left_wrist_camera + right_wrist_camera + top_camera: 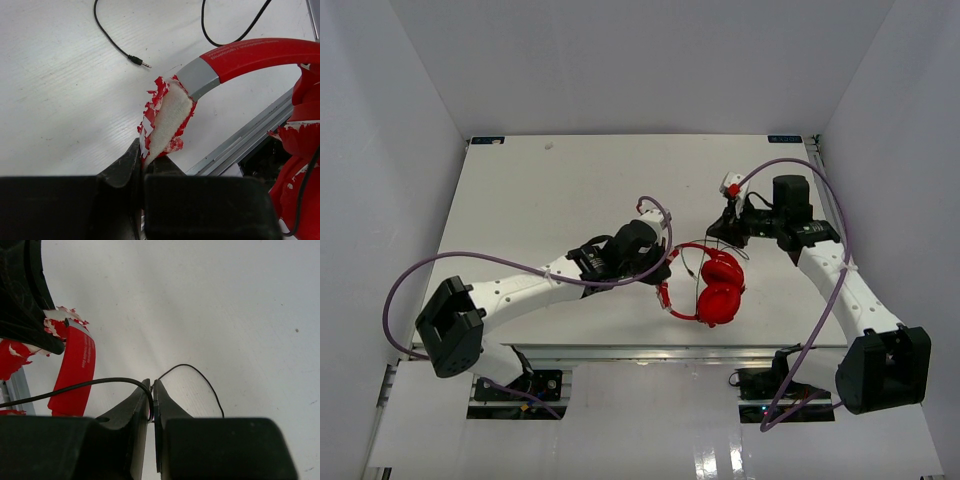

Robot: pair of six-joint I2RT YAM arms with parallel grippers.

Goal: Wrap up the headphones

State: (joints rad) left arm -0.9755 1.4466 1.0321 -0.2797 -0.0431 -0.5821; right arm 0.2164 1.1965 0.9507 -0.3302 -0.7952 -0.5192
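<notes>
The red headphones (718, 288) hang above the table's front edge, ear cups stacked low. My left gripper (663, 272) is shut on the headband's padded end, whose torn red cover shows white foam (167, 120); the headband (260, 52) arcs away to the right. My right gripper (723, 226) is shut on the thin black cable (100, 382), which runs left from the jaws toward the headband (75, 372) and loops onto the table behind (200, 377). The cable's plug (139, 61) lies on the table in the left wrist view.
The white table (540, 200) has a metal front rail (620, 350), seen also in the left wrist view (240, 145). White walls enclose it on three sides. Thick purple robot cables (470, 265) loop off both arms.
</notes>
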